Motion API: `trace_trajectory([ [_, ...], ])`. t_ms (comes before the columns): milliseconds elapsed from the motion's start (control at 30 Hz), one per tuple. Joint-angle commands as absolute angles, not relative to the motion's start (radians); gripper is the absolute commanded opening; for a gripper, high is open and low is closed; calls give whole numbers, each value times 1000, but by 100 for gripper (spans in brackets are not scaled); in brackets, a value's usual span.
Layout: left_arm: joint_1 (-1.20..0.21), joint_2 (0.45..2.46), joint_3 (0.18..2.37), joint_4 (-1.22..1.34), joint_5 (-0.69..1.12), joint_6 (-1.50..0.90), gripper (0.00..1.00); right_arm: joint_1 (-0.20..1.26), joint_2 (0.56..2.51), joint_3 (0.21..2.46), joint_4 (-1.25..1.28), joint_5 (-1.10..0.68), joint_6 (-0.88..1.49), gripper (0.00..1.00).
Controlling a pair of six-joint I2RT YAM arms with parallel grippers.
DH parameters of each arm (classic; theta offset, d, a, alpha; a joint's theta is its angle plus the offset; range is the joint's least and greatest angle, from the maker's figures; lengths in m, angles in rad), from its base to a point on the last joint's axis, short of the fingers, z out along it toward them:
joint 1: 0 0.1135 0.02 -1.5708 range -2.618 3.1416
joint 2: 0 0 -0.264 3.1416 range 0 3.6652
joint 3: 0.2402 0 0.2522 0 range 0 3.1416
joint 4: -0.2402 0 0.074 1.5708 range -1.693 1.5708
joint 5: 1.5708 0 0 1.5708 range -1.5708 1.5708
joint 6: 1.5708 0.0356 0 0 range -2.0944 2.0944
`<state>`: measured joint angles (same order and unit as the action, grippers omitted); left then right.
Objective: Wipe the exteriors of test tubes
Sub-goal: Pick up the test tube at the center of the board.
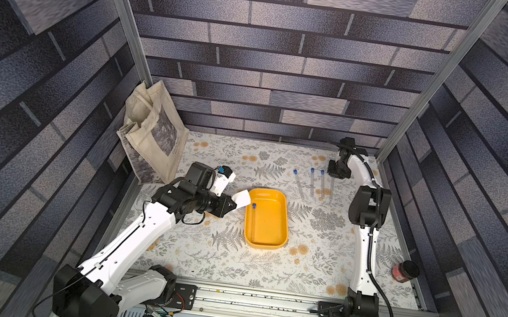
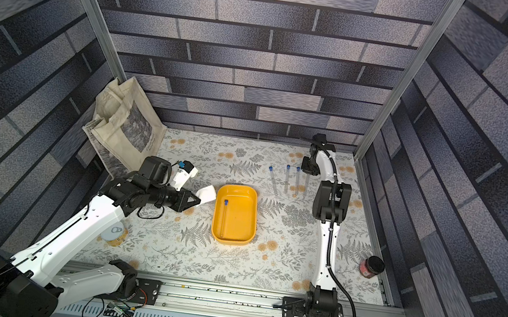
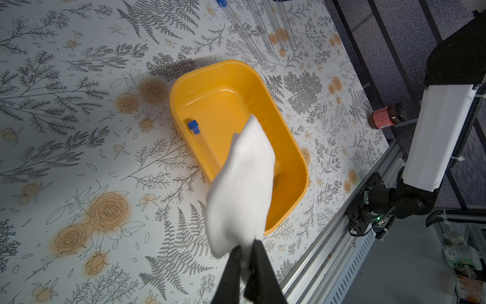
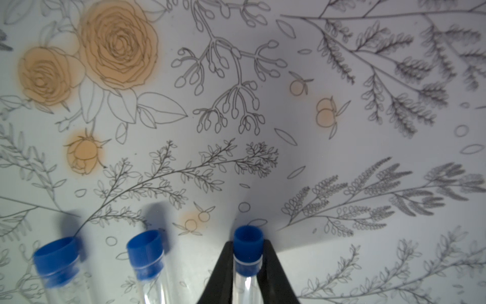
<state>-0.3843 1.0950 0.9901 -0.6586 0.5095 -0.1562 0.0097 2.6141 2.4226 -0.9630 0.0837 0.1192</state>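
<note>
My right end effector (image 4: 248,244) is pinched together on one test tube (image 4: 246,284), just below its blue cap (image 4: 248,240), toward the one o'clock part of the counter (image 1: 232,263). I cannot tell whether that tube is lifted or lies flat. Three more test tubes (image 1: 312,183) lie side by side on the counter just beside it, on its nine o'clock side, caps toward twelve o'clock. The fifth test tube (image 1: 253,224) lies inside the yellow tray (image 1: 286,217) near the counter's centre, along the tray's nine o'clock wall, cap toward twelve. My left end effector (image 3: 246,247) is clamped on a folded white cloth (image 3: 242,184), held at the tray's ten o'clock corner. I cannot tell whether the cloth touches the rim. A tote bag (image 1: 152,139) leans at eleven o'clock, and a red jar (image 1: 404,272) stands at four o'clock.
</note>
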Motion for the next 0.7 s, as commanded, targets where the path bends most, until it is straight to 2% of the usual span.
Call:
trace_trajectory([
  [0, -377, 1102, 978, -646, 530, -132, 12, -8, 2659, 2392, -1002, 100, 129, 15],
  [200, -377, 1100, 976, -643, 530, -137, 12, -9, 2634, 2385, -999, 97, 138, 5],
  [433, -381, 1103, 977, -634, 532, -146, 12, -11, 2549, 2322, -971, 63, 159, 6],
  [667, -432, 1124, 974, -615, 471, -181, 12, -8, 2327, 2130, -882, -3, 215, 6],
])
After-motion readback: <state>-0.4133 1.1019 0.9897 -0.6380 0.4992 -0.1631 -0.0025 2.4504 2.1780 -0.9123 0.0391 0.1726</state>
